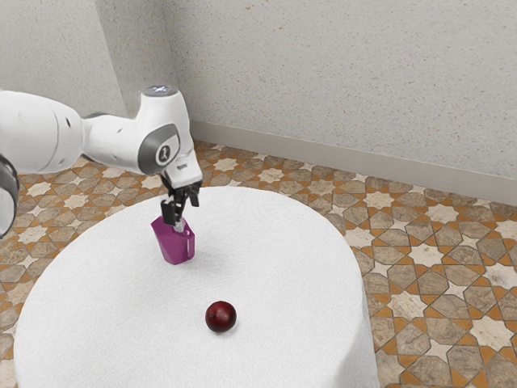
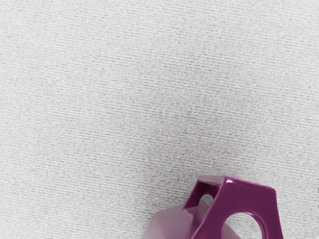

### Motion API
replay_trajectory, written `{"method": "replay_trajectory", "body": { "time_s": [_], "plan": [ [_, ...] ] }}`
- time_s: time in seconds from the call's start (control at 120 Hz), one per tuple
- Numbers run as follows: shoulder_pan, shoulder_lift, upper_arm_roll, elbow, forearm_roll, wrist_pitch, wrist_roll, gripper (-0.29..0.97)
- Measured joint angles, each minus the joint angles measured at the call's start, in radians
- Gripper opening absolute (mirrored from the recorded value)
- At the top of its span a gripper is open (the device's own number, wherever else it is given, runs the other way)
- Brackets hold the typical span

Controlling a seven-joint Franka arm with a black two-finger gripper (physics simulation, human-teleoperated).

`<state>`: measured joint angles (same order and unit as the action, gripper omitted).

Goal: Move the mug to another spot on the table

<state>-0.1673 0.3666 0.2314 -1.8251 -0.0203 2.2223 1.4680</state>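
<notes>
Exterior view: the tool (image 1: 178, 223) comes down on the purple mug (image 1: 172, 246) from above, its fingers drawn close and clamped on the upper rim wall. The mug is tilted, on the tabletop (image 1: 291, 250) side nearest the exterior view's left; whether its base touches the cloth cannot be told. A dark red ball (image 1: 220, 316) lies well apart. Judgement: the grasp is made and the carry is in hand. The next move calls for a clear lift, then a transfer to bare cloth away from the ball.
</notes>
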Motion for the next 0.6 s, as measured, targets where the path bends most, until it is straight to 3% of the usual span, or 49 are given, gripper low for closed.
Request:
{"method": "replay_trajectory", "body": {
  "time_s": [0.192,0.6],
  "plan": [
    [0.006,0.081,0.000,0.013,0.000,-0.042,0.084,0.66],
    [0.004,0.097,-0.001,0.013,-0.009,-0.048,0.205,0.61]
  ]
}}
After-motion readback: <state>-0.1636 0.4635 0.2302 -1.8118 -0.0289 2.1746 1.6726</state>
